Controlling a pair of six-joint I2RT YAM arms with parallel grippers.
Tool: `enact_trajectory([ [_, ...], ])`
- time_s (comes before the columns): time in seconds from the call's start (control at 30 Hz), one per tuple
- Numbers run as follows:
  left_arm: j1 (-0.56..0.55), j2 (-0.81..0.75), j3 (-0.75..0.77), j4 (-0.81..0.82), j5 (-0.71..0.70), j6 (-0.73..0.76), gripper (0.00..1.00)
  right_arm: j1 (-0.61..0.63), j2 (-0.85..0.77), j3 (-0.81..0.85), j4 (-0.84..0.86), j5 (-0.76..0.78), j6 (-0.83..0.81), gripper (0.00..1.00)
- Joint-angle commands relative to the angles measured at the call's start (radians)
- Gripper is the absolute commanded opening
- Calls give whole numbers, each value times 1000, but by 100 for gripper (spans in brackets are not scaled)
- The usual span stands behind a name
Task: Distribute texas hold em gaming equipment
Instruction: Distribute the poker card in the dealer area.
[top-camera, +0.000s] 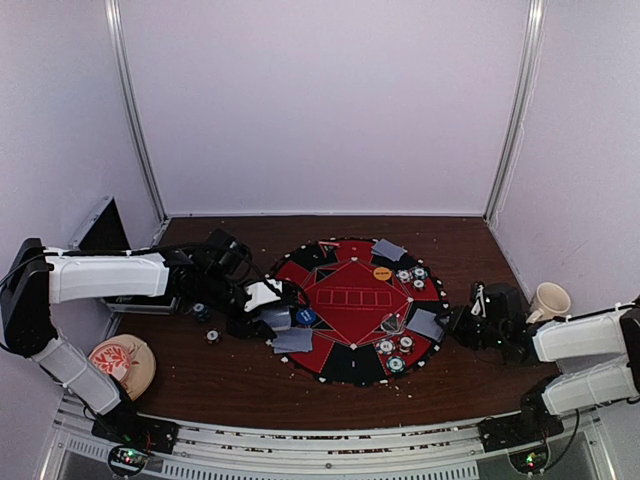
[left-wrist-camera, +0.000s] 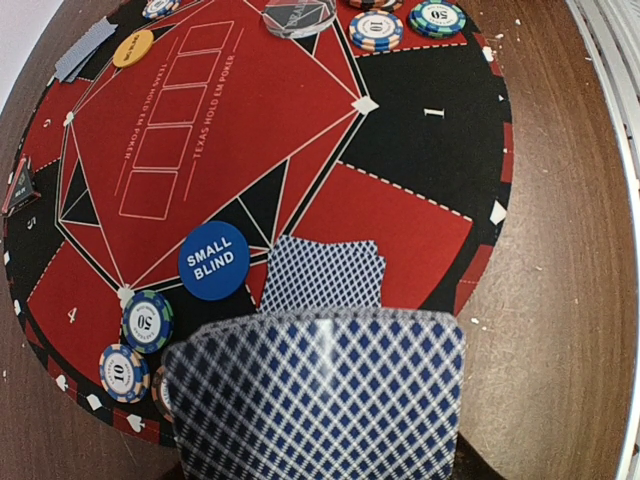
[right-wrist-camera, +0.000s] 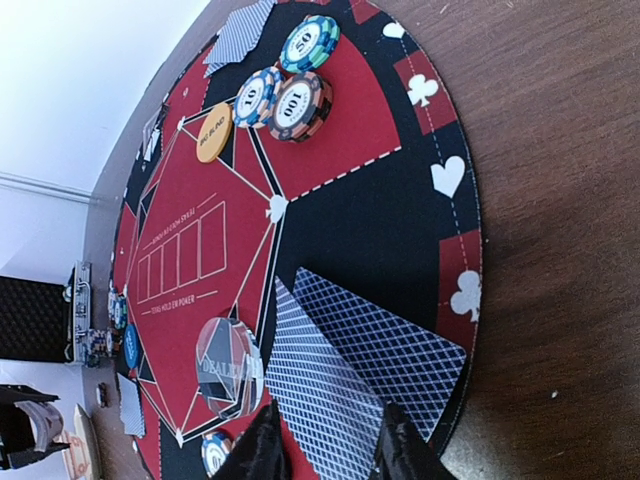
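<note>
Fingers of the left tool (top-camera: 271, 311) are hidden behind the blurred stack of blue-backed cards (left-wrist-camera: 318, 400) it's clenching, which is cut off at the frame's bottom. Just beyond, a second pair of cards (left-wrist-camera: 325, 272) lies on the mat (left-wrist-camera: 400, 110), beside the blue disc (left-wrist-camera: 213, 260) reading SMALL BLIND, a 50 chip (left-wrist-camera: 147, 320) and a 10 chip (left-wrist-camera: 124, 372). Mat lettering: TEXAS HOLD EM POKER. Right tool (right-wrist-camera: 330, 452) is released, its fingers parted at the near end of two cards (right-wrist-camera: 370, 360) lying by the clear DEALER disc (right-wrist-camera: 228, 368).

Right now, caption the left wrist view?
Left tool holds stacked cards over the mat, beside the SMALL BLIND button.
</note>
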Motion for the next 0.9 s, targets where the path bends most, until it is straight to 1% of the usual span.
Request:
enact_trajectory([
  [0.0,4,-4,-2,27,8,4,54,-8,-31,32,-57,19,-23,36],
  [0.2,4,-6,-4,27,8,4,54,-8,-98,43,-149,68,-41,42],
  [0.3,3,-5,-4,27,8,4,54,-8,-143,63,-229,121,-62,45],
  [0.43,4,-6,0,27,8,4,54,-8,-201,96,-313,183,-96,54],
  [0.53,3,-5,0,27,6,4,54,-8,-227,123,-344,188,-120,61],
  [0.6,3,-5,1,27,5,4,54,-6,-222,132,-318,138,-128,63],
  [0.7,3,-3,4,27,5,2,54,16,-170,147,-226,27,-127,63],
  [0.87,3,-6,3,27,1,2,54,164,-8,242,-73,-35,-133,66],
])
